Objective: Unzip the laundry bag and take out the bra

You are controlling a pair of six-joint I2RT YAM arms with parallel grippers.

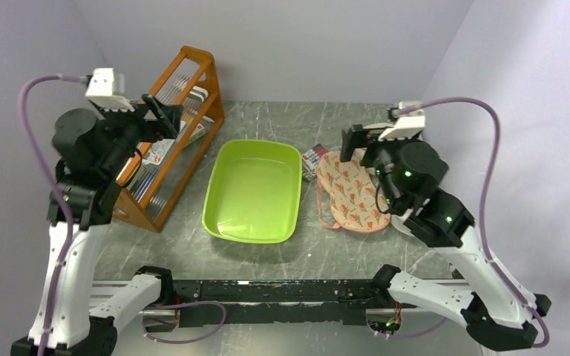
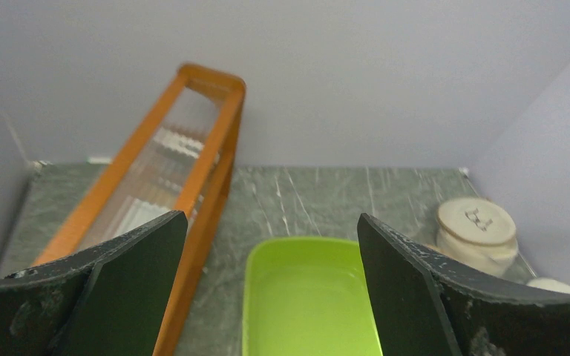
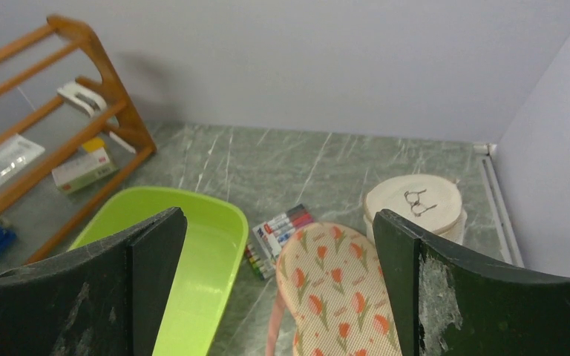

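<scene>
**A:** How do the 2 arms stand?

**B:** The left arm (image 1: 70,245) rises steeply from its base, elbow bent, wrist held high. The left gripper (image 2: 269,237) points forward, nearly level. The right arm (image 1: 456,256) leans inward from its base, with the right gripper (image 3: 278,230) raised and pointing forward, nearly level.

**A:** And the jaws?

**B:** Both pairs are spread wide, gripping nothing and hanging in the air.

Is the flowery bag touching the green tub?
Apart. The top view shows a strip of bare table between the bag and the green tub.
</scene>
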